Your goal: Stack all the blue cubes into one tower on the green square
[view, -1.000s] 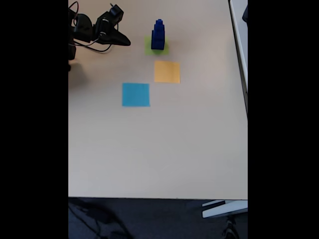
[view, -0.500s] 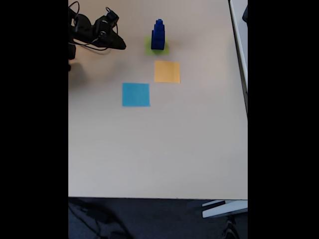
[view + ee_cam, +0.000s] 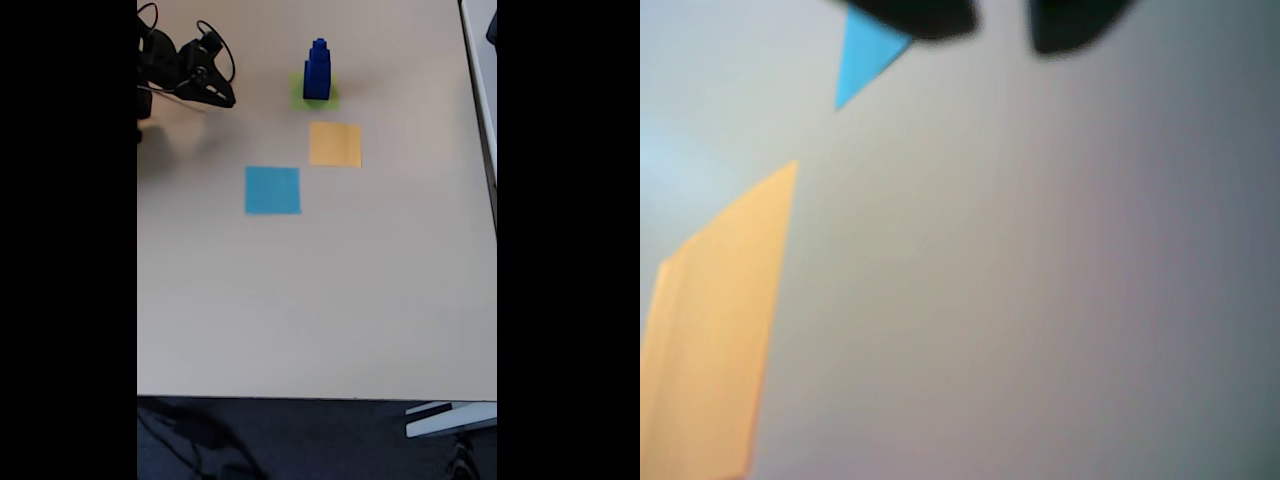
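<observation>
Fixed view: the blue cubes (image 3: 317,70) stand as one upright tower on the green square (image 3: 314,94), near the far edge of the worktop (image 3: 330,300). The tower narrows toward the top, its long axis vertical; whether it counts three separate cubes is too small to tell, though the stepped outline suggests graded sizes. The tower lies to the right of the jaws (image 3: 222,97), well apart from them, with bare worktop between. The arm is folded at the worktop's far left corner, so no further reach toward the tower appears to be called for; the stacking looks complete.

Wrist view: two dark fingertips (image 3: 910,15) sit at the top edge with a gap between them and nothing held, so the jaws are spread and empty. Below them lie the orange-yellow square (image 3: 715,330) and a corner of the light blue square (image 3: 862,60).
</observation>
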Controlling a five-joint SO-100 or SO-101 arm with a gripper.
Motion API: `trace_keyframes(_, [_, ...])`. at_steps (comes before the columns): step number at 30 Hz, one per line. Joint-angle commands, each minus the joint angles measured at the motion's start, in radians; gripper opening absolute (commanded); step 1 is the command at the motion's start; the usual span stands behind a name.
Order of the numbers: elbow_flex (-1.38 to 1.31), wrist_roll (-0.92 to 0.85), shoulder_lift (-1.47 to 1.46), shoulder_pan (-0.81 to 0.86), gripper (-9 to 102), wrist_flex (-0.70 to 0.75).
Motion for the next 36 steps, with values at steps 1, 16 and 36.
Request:
trace_keyframes(1, [0.006,-0.012,0.026,-0.017,0,0.011])
trace_keyframes(16, [0.005,-0.011,0.026,-0.009,0,0.031])
trace_keyframes(36, [-0.003,0.109,0.026,0.018,0,0.064])
